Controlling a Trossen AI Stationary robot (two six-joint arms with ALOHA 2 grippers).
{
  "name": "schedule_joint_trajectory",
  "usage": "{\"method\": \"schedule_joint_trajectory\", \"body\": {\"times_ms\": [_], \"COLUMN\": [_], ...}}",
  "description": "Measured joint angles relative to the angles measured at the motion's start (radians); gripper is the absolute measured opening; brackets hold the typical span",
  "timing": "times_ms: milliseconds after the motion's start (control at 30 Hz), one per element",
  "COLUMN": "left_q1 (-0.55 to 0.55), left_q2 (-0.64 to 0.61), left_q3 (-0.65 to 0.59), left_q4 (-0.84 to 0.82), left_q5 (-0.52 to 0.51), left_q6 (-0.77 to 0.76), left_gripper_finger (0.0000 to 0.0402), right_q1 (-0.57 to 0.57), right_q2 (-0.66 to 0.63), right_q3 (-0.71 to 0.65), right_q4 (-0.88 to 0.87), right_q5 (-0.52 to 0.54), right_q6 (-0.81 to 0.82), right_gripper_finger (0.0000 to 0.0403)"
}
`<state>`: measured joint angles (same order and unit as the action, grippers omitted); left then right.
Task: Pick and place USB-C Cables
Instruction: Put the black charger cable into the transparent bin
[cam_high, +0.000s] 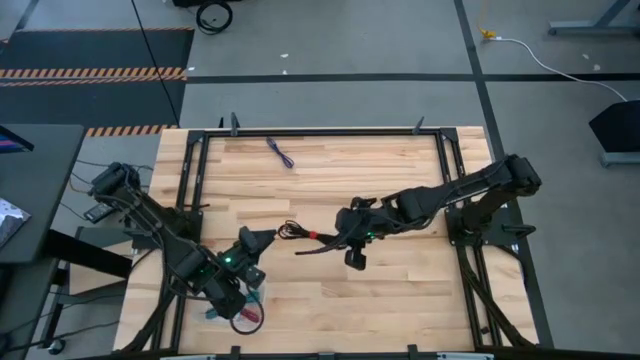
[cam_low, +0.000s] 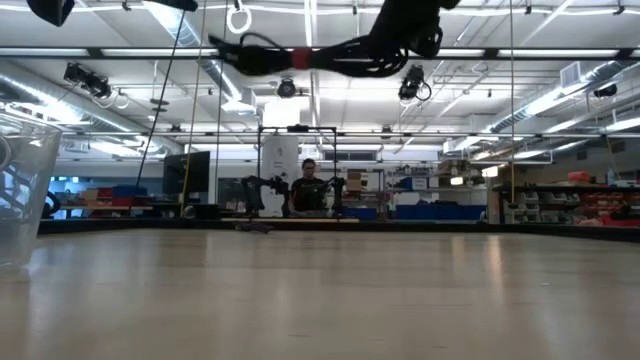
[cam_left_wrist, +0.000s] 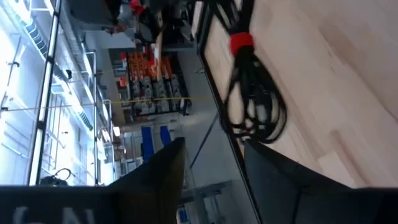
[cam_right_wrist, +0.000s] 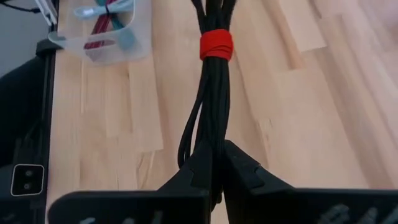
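Observation:
The black USB-C cable bundle with a red tie (cam_high: 313, 237) is in the air over the table's middle, held by my right gripper (cam_high: 347, 243); in the low view it hangs level near the top (cam_low: 300, 55). My left gripper (cam_high: 256, 243) is open, just left of the bundle's looped end (cam_left_wrist: 255, 106) and not touching it. A purple cable (cam_high: 281, 152) lies flat on the table near the far edge. A clear container (cam_right_wrist: 106, 31) at the near left corner holds the light blue, teal and maroon-red cables. My right gripper pinches the black bundle between its two fingers (cam_right_wrist: 205, 165) at one end of the bundle (cam_right_wrist: 210, 134), well away from the red tie (cam_right_wrist: 216, 45). The fingers lie along the bundle. The bundle is lifted clear of the table and sticks out roughly level toward the left arm.
The clear container (cam_high: 236, 308) stands beside the left arm's base at the near left corner. A black frame (cam_high: 195, 170) runs along the table's edges. Bare wood (cam_high: 400, 300) lies near and to the right. A person (cam_low: 308, 185) sits far behind the table.

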<state>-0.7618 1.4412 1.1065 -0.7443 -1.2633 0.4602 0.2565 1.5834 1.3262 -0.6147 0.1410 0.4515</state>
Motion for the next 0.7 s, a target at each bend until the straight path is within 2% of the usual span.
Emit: {"method": "schedule_joint_trajectory", "body": {"times_ms": [200, 367, 467, 700], "left_q1": [0.014, 0.012, 0.014, 0.044], "left_q2": [0.013, 0.012, 0.018, 0.032], "left_q3": [0.0, 0.0, 0.0, -0.001], "left_q4": [0.016, 0.022, 0.015, -0.007], "left_q5": [-0.005, 0.074, 0.13, 0.107], "left_q6": [-0.046, -0.142, -0.166, -0.161], "left_gripper_finger": [0.0234, 0.0275, 0.0288, 0.0298], "right_q1": [-0.004, -0.016, -0.029, -0.043], "right_q2": [0.038, 0.029, 0.027, 0.032], "right_q3": [0.0, 0.0, 0.001, 0.001], "right_q4": [0.03, 0.052, 0.102, 0.152], "right_q5": [-0.04, -0.037, -0.041, -0.105], "right_q6": [-0.001, 0.0, -0.001, -0.004], "right_gripper_finger": [0.0018, 0.0018, 0.0018, 0.0018]}}
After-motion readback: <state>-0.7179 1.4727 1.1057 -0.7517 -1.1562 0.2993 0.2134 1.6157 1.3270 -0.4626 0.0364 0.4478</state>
